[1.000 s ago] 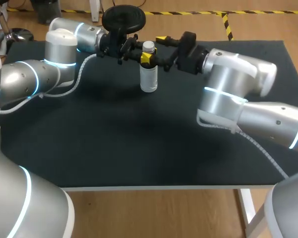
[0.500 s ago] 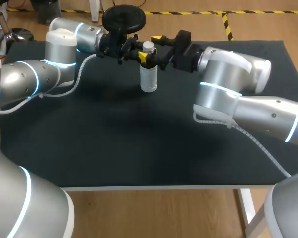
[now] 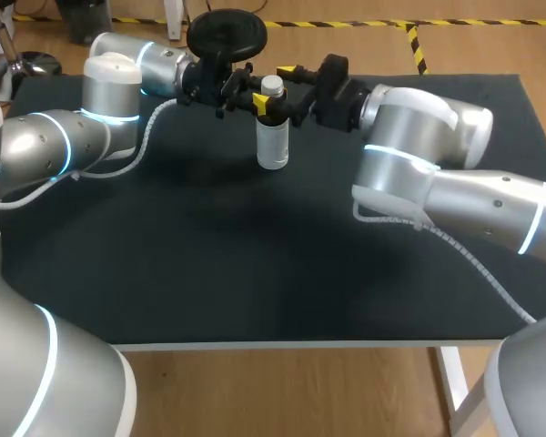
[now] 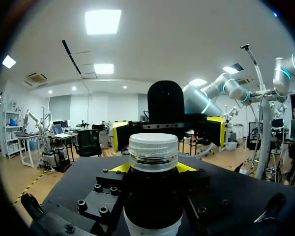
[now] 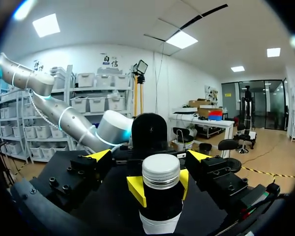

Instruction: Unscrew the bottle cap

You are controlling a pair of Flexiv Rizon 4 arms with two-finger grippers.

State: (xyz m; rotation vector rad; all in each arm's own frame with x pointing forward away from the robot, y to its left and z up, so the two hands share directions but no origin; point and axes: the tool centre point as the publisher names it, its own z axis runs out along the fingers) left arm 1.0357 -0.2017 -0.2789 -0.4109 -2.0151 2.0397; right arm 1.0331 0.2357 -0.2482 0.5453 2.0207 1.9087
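Left tool (image 4: 152, 168) clamps the upright bottle (image 3: 273, 146) below its cap (image 3: 271, 86); right tool (image 5: 148, 156) spread wide, straddling the cap.

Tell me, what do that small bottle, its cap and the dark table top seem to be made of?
The bottle is likely opaque plastic, white below and black at the shoulder; glass is possible. The cap is probably whitish plastic, with fine ribs round its side. The table top looks like a matte black cover, perhaps cloth or foam, with no shine.
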